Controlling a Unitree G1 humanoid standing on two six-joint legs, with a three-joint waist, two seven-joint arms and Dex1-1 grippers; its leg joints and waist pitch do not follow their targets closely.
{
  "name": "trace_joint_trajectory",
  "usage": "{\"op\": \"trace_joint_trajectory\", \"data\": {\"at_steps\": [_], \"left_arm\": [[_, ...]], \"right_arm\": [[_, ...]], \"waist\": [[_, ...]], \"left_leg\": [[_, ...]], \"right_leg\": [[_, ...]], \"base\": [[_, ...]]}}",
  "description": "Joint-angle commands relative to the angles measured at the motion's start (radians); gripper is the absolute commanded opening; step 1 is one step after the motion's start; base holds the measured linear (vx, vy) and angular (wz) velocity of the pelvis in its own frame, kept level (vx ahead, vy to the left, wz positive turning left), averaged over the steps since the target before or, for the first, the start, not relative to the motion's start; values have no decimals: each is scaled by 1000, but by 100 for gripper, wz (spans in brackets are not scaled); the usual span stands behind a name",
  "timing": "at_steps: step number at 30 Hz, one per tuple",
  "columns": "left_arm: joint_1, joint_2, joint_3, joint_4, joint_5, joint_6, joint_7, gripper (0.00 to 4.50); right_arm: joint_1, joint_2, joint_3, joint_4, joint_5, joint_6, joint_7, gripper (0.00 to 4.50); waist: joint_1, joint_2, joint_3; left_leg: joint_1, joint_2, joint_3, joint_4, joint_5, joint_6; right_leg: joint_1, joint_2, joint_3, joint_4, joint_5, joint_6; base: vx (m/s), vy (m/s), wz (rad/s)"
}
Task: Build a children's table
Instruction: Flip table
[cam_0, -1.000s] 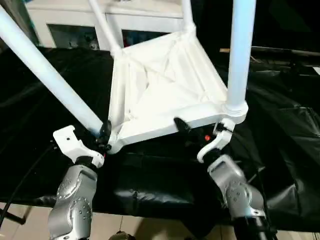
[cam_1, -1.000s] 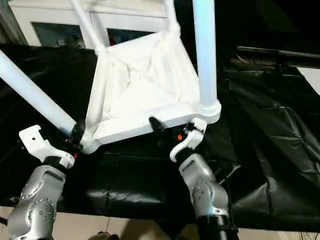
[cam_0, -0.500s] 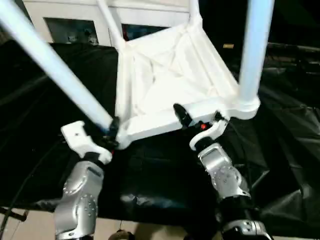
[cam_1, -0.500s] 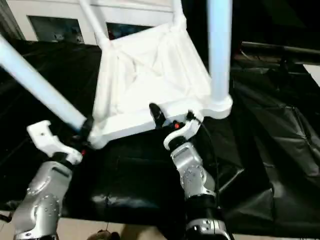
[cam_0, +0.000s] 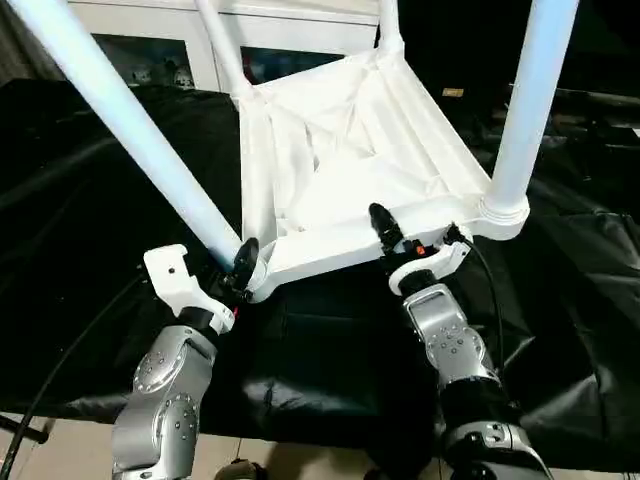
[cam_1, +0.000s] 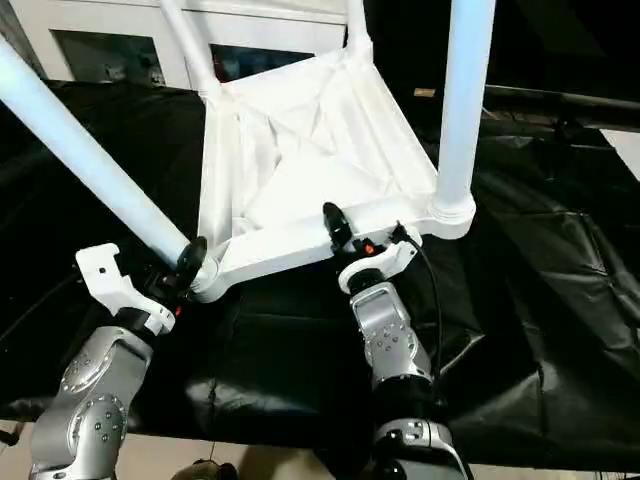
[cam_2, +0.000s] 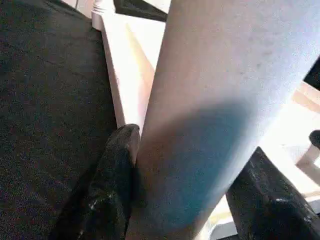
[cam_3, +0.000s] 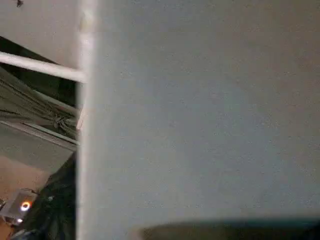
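Left eye view: the tabletop (cam_0: 340, 170) lies upside down on the black-covered counter (cam_0: 90, 200), ribbed underside up. All four legs stand in its corner sockets, so I judge the build nearly finished; seating and turning it upright remain. My left gripper (cam_0: 238, 268) is clamped round the near-left leg (cam_0: 130, 120) at its socket. My right gripper (cam_0: 400, 240) sits at the tabletop's near edge, beside the near-right leg (cam_0: 525, 110); I cannot tell whether it grips.

Right eye view: the same scene.

Left wrist view: both black fingers (cam_2: 112, 185) press the leg.

Right wrist view: a close white surface, unidentifiable.
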Motion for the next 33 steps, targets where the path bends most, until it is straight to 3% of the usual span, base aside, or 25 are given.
{"op": "trace_joint_trajectory", "data": {"at_steps": [1,4,5,9,10,17,25,29,30,31,33], "left_arm": [[-8,-21,-27,-57,-59,-30,-66,227],[-6,-23,-27,-58,-62,-31,-65,227],[-7,-23,-30,-54,-63,-32,-66,227],[-17,-28,-26,-44,-69,-42,-67,227],[-21,-30,-22,-37,-72,-44,-67,283],[-20,-57,9,-24,-137,-42,-86,343],[-28,-90,85,-28,-194,-136,-74,385],[-49,-63,251,-58,-367,-209,-118,387],[-66,-29,329,-58,-441,-226,-119,387],[-66,-29,329,-58,-441,-226,-119,387],[-92,29,435,-50,-533,-247,-103,387]], "right_arm": [[-85,99,-24,15,2,-12,-5,327],[-91,96,-22,26,3,-18,1,303],[-99,88,-24,39,10,-25,6,294],[-110,74,-31,48,23,-31,8,262],[-109,71,-30,45,23,-31,8,250],[-71,61,-24,-12,15,-21,-5,214],[-38,50,-17,-56,8,-20,-14,214],[-29,15,-8,-97,-26,-39,-23,212],[-26,-1,-11,-115,-28,-40,-32,212],[-26,-1,-11,-115,-28,-40,-32,212],[-22,-27,-18,-139,-27,-35,-43,211]], "waist": [[4,-2,-65],[3,-3,-67],[3,-12,-72],[4,-6,-75],[3,-7,-74],[4,-8,-75],[3,-7,-77],[0,-9,-77],[-1,-13,-76],[-1,-11,-75],[-2,-13,-74]], "left_leg": [[27,40,-14,-73,-138,55],[27,40,-13,-71,-132,55],[27,39,-13,-68,-121,61],[26,39,-11,-64,-113,65],[25,39,-11,-65,-117,63],[28,39,-10,-65,-166,38],[27,37,-10,-63,-139,41],[27,35,-10,-61,-141,28],[29,36,-9,-62,-144,28],[28,34,-9,-62,-147,25],[30,34,-9,-63,-164,17]], "right_leg": [[42,-32,14,-41,-85,-190],[42,-32,15,-40,-75,-194],[46,-33,14,-37,-65,-199],[45,-34,15,-35,-67,-209],[45,-34,15,-35,-73,-209],[42,-32,15,-38,-129,-198],[43,-30,15,-35,-96,-188],[43,-29,16,-31,-104,-194],[41,-27,16,-33,-105,-190],[41,-27,16,-31,-109,-191],[39,-26,17,-32,-126,-183]], "base": [[0,0,0],[0,0,0],[0,0,0],[0,0,0],[0,0,0],[0,0,0],[0,0,0],[0,0,0],[0,0,0],[0,0,0],[0,0,0]]}}
